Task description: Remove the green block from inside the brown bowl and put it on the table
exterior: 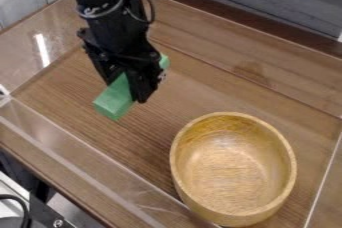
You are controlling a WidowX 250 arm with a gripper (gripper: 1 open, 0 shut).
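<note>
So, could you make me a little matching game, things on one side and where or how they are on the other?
1. Green block
2. Brown bowl
3. Robot arm
4. Tabletop

A. black, reaching in from the top of the picture
B. brown wood, beneath the bowl
C. at the lower end of the black arm
D. round, with nothing in it

Pairs: 1-C, 2-D, 3-A, 4-B
</note>
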